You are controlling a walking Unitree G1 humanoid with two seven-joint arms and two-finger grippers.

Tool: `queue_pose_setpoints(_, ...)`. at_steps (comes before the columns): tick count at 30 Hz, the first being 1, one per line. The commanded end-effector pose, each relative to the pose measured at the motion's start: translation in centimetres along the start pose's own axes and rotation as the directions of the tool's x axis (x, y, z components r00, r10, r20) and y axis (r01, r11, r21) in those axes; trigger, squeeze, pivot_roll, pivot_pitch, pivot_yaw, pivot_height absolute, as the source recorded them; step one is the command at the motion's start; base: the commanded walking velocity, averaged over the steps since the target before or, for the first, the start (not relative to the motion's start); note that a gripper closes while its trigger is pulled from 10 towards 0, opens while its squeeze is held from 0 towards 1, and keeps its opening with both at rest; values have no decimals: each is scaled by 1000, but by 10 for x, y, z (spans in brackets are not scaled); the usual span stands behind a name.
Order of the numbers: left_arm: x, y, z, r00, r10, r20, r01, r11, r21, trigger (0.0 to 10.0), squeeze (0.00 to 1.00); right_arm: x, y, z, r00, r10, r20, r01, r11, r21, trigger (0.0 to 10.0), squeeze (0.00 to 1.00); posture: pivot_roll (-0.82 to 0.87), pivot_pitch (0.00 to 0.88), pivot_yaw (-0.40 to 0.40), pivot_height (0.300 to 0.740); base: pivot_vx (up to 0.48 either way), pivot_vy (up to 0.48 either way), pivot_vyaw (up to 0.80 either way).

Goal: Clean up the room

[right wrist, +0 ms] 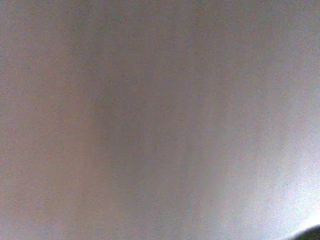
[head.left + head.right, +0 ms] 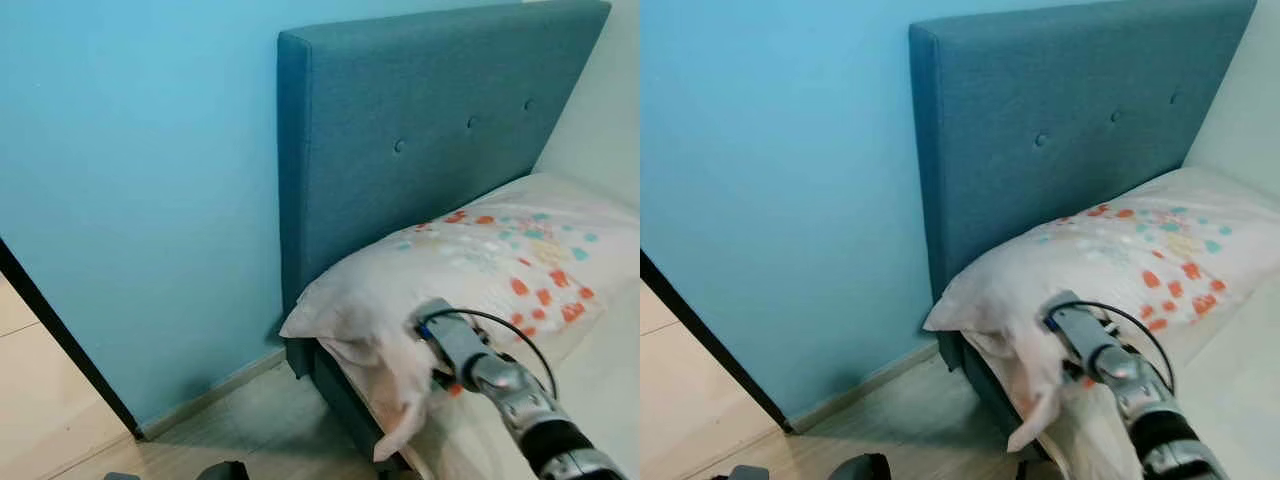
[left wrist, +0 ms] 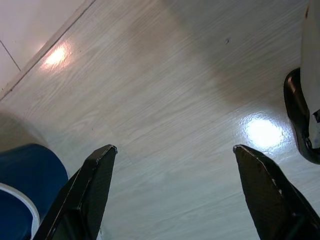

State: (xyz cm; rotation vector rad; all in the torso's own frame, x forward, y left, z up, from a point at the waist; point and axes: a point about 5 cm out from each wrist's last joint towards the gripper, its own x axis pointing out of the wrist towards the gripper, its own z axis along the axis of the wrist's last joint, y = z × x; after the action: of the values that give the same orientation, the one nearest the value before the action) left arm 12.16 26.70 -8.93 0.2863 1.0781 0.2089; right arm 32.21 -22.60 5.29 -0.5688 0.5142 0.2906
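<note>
Blue wall (image 2: 130, 200) fills the left of the room, meeting pale wood-look floor (image 3: 165, 100) along a skirting line. Teal upholstered headboard (image 2: 440, 130) with buttons stands against it; white mattress (image 2: 600, 390) below.

Pillow (image 2: 470, 270), white with orange and teal print, lies at the head of the bed, against the headboard. Its near corner overhangs the bed edge and droops toward the floor.

Right arm (image 2: 500, 385) reaches across the bed. Right gripper (image 2: 420, 345) is buried in the pillow's near end, fabric bunched around it; cannot tell whether its fingers are apart or together. Right wrist view: blurred pale cloth up close.

Left gripper (image 3: 175, 195) hangs low over the floor, fingers (image 3: 95, 185) spread apart, holding nothing. A blue rounded object (image 3: 25, 175) lies beside it.
</note>
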Motion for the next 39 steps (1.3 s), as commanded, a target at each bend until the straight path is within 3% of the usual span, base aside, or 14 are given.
queue_pose_setpoints(1, -1, 3, -4, 1000, 5, -11, -5, 1000, 9, 10000, 0, 2, 1, 8, 999, -4, 45, 3, 1000, 25, 10000, 0, 116, 74, -37, 575, 0, 0, 0)
queue_pose_setpoints(4, -1, 2, -5, 1000, 3, -8, -3, 1000, 5, 10000, 0, 6, 3, 15, 996, -20, 82, 15, 998, 61, 10000, 0, 119, 73, -39, 575, 0, 0, 0)
queue_pose_setpoints(8, -1, 1, -4, 1000, 1, -7, -1, 1000, 4, 10000, 0, 6, 3, 9, 998, -25, 52, 23, 999, 38, 10000, 0, 116, 71, -40, 575, 0, 0, 0)
queue_pose_setpoints(13, -1, 1, -3, 1000, -3, -4, 3, 1000, 2, 10000, 0, -1, -14, -7, 993, -118, 11, 117, 991, 59, 10000, 0, 107, 66, -37, 575, 0, 0, 0)
queue_pose_setpoints(14, 0, -1, -2, 1000, -12, 0, 12, 1000, 0, 10000, 0, -6, -25, -20, 982, -183, -44, 186, 980, 65, 10000, 0, 100, 63, -35, 575, 0, 0, 0)
queue_pose_setpoints(16, 0, -4, 1, 1000, -23, 4, 23, 1000, -5, 10000, 0, -11, -30, -34, 975, -197, -106, 205, 976, 76, 10000, 0, 94, 55, -35, 575, 0, 0, 0)
queue_pose_setpoints(18, 0, -4, 1, 1000, -23, 4, 23, 1000, -5, 10000, 0, -11, -30, -34, 975, -197, -106, 205, 976, 76, 10000, 0, 94, 55, -35, 575, 0, 0, 0)
queue_pose_setpoints(19, 0, -8, 3, 999, -36, 11, 36, 999, -14, 10000, 0, -17, -26, -55, 968, -148, -203, 176, 977, 124, 10000, 0, 82, 42, -36, 575, 0, 0, 0)
queue_pose_setpoints(24, 1, -11, 6, 999, -46, 16, 47, 999, -21, 10000, 0, -24, -20, -75, 956, -85, -280, 145, 969, 201, 10000, 0, 73, 34, -36, 575, 0, 0, 0)
queue_pose_setpoints(30, 2, -14, 14, 998, -60, 24, 60, 998, -18, 10000, 0, -40, -6, -103, 917, 126, -378, 10, 941, 337, 10000, 0, 53, 10, -37, 575, 0, 0, 0)
queue_pose_setpoints(34, 3, -14, 18, 998, -63, 28, 63, 998, -19, 10000, 0, -52, -11, -113, 891, 178, -417, -12, 928, 372, 10000, 0, 49, 3, -39, 575, 0, 0, 0)
queue_pose_setpoints(37, 4, -16, 21, 997, -70, 28, 71, 997, -18, 10000, 0, -74, -37, -123, 865, 131, -485, 49, 939, 341, 10000, 0, 36, 0, -45, 575, 0, 0, 0)
queue_pose_setpoints(39, 4, -16, 22, 997, -72, 26, 72, 997, -18, 10000, 0, -78, -43, -124, 861, 105, -497, 79, 938, 337, 10000, 0, 35, 0, -46, 575, 0, 0, 0)
